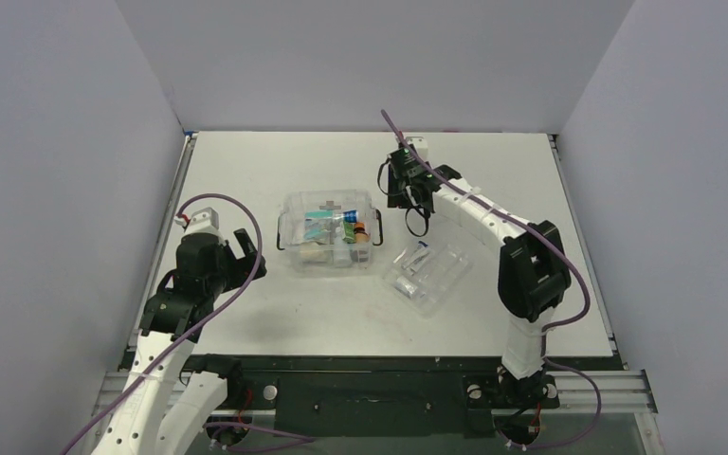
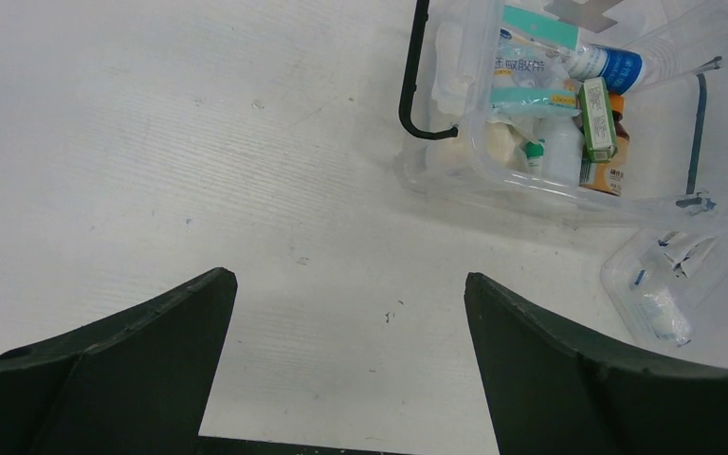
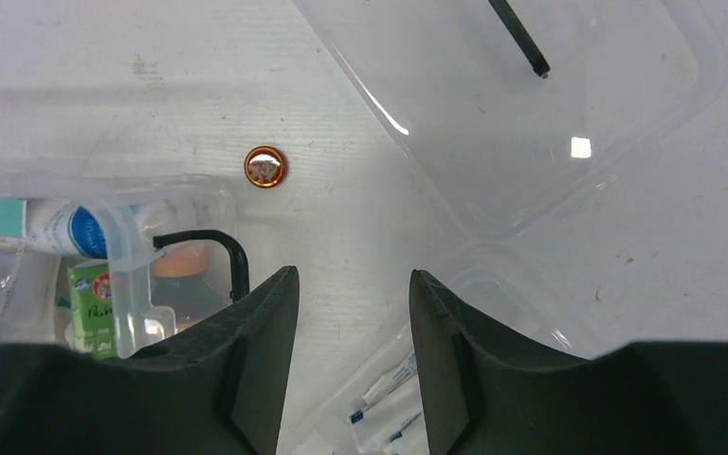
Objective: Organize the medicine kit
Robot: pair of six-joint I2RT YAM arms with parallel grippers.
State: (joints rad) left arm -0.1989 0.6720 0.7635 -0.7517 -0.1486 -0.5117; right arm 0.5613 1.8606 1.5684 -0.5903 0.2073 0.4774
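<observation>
The medicine kit point(image 1: 330, 230) is a clear box at mid-table holding tubes, small bottles and packets. It also shows in the left wrist view point(image 2: 474, 142) and at the left of the right wrist view point(image 3: 128, 275), with its black clip. My left gripper point(image 1: 246, 248) is open and empty, left of the kit, over bare table point(image 2: 351, 284). My right gripper point(image 1: 408, 197) is open and empty, hovering right of the kit point(image 3: 353, 284), above the gap between kit and shallow tray point(image 3: 493, 284).
The shallow clear tray point(image 1: 427, 270) with white packets point(image 3: 389, 398) lies right of the kit and shows in the left wrist view point(image 2: 668, 275). A flat clear lid point(image 3: 531, 104) with a black handle lies beyond it. A small round copper-coloured piece point(image 3: 265, 167) lies on the table.
</observation>
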